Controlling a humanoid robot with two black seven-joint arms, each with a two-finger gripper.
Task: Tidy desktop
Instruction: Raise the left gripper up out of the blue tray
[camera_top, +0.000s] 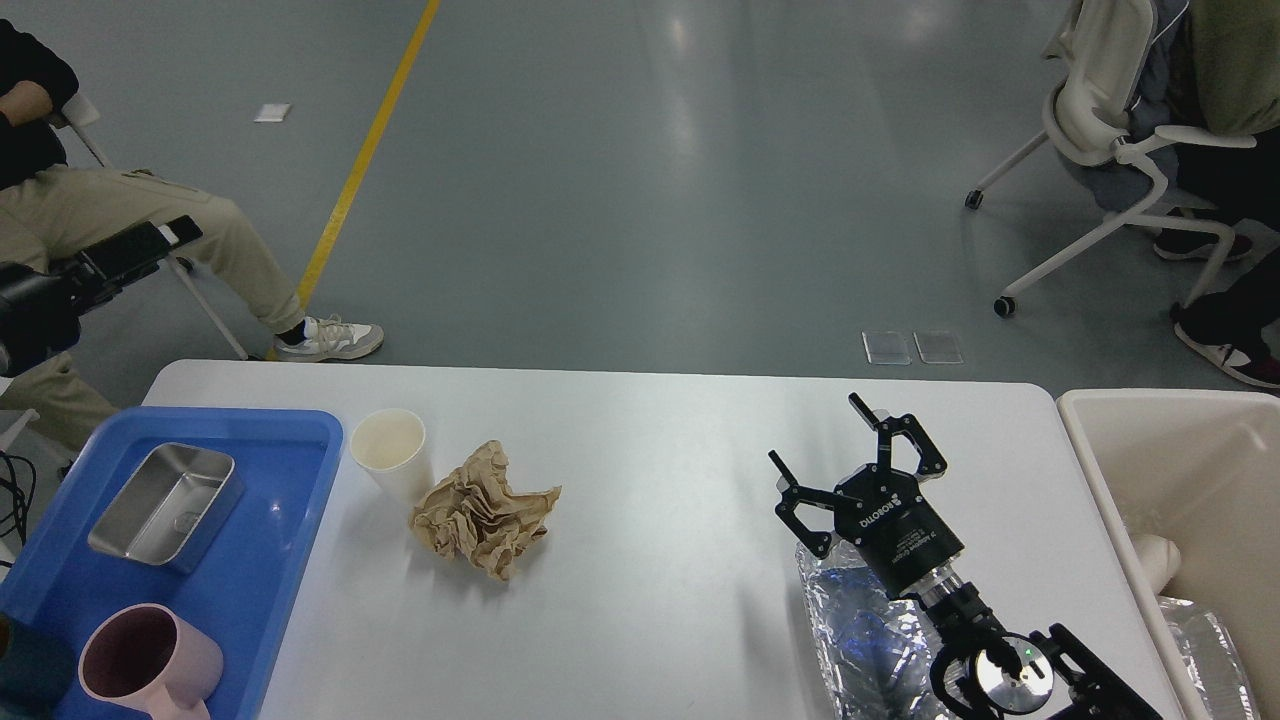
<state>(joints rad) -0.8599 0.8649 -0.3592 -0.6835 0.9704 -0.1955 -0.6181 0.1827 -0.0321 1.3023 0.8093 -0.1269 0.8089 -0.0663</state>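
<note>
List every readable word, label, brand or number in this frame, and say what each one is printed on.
"ROBOTIQ": white lettering on the black body of the right claw, seen upside down from the head view.
A smaller white line just below it on the same body: too small to read.
The paper cup, blue tray, pink mug and cream bin show no text.

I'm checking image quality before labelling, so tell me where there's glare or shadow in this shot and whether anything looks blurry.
Head view: soft overhead light leaves pale glare streaks on the grey floor; the desktop is evenly lit, with faint shadows beside the crumpled brown paper and paper cup; the foil sheet under the right gripper glints bluish; focus is sharp throughout, with no obvious blur.
</note>
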